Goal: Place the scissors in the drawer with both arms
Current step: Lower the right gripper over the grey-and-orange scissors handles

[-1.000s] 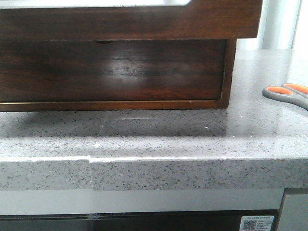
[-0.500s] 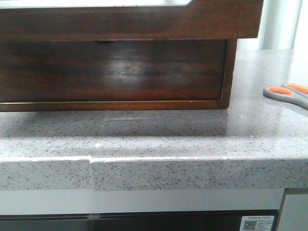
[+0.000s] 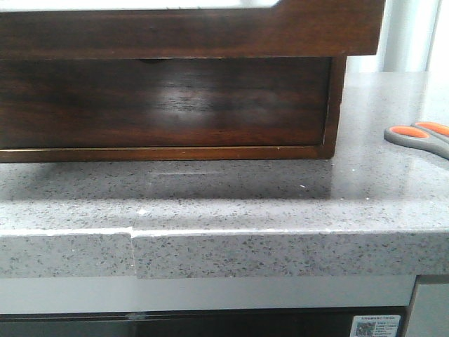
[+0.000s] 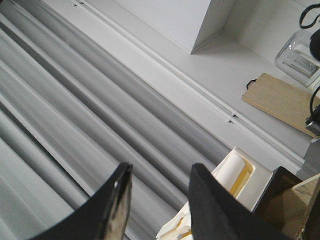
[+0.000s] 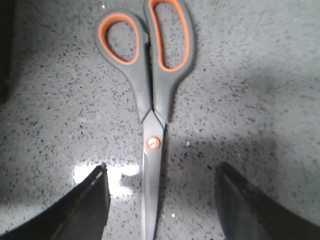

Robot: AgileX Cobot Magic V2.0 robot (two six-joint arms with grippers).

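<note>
The scissors (image 5: pixel 159 96), grey with orange-lined loops, lie flat on the speckled countertop (image 5: pixel 250 75). In the right wrist view their closed blades run between the fingers of my right gripper (image 5: pixel 161 170), which is open just above them. In the front view only the scissors' handles (image 3: pixel 418 135) show, at the far right edge. The drawer (image 3: pixel 189 31), dark brown and glossy, juts forward at the top of the front view, with its rounded cutout along the top edge. My left gripper (image 4: pixel 160 170) is open and holds nothing, facing grey slats. Neither arm shows in the front view.
Under the drawer sits a second dark drawer front (image 3: pixel 168 105) with a small half-round notch. The stone counter's front edge (image 3: pixel 224 253) runs across the front view. The left wrist view shows a wooden board (image 4: pixel 280 100), a glass jar (image 4: pixel 300 57) and a white box (image 4: pixel 245 175).
</note>
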